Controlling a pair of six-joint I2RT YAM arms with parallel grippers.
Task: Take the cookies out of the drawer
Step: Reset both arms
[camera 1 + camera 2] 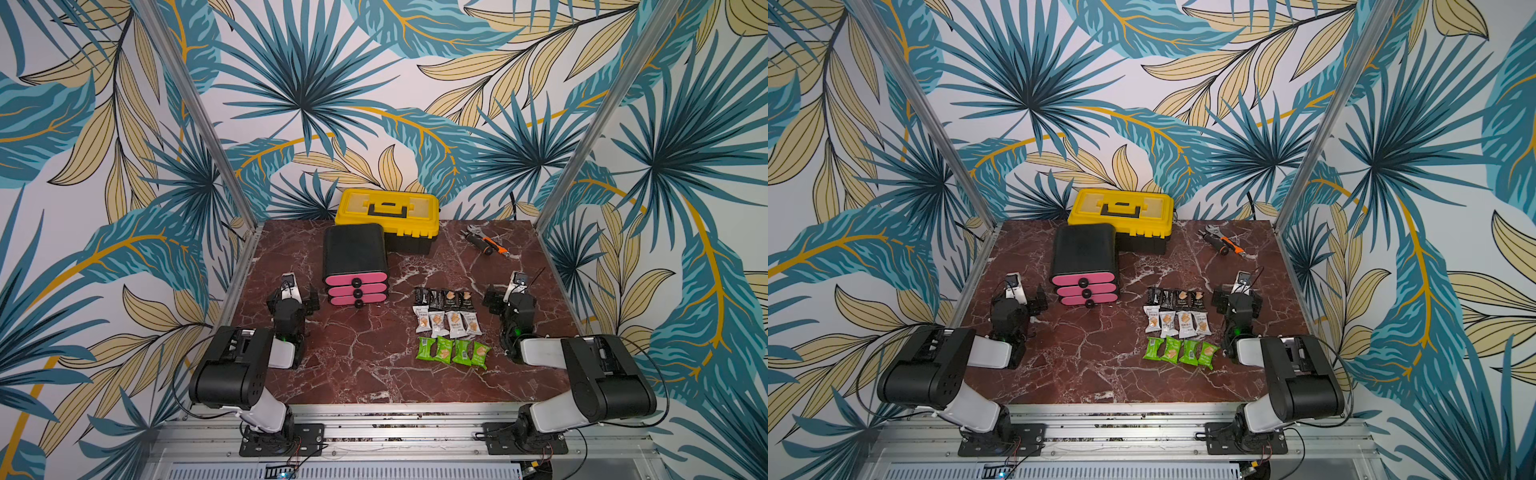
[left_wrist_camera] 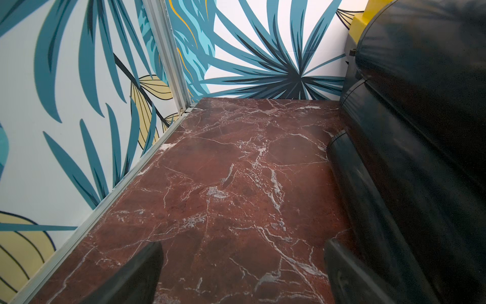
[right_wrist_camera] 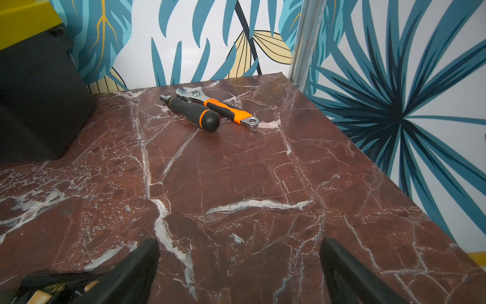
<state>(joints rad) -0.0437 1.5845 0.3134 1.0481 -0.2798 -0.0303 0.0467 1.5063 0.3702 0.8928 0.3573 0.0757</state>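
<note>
Twelve small wrapped cookie packets (image 1: 449, 328) lie on the red marble table (image 1: 353, 365) in black, white and green rows, right of the black cabinet with three pink drawers (image 1: 356, 266), all shut. The left hand (image 2: 242, 252) is released and empty beside the cabinet. The right hand (image 3: 239, 252) is released and empty too, just beside the black row.

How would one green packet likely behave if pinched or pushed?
The green packets look like glossy crimped wrappers: probably light, crinkly, somewhat slippery. They lie flat on the table, so likely slide, not roll. Packed in a row, a pushed one would probably nudge neighbours.
</note>
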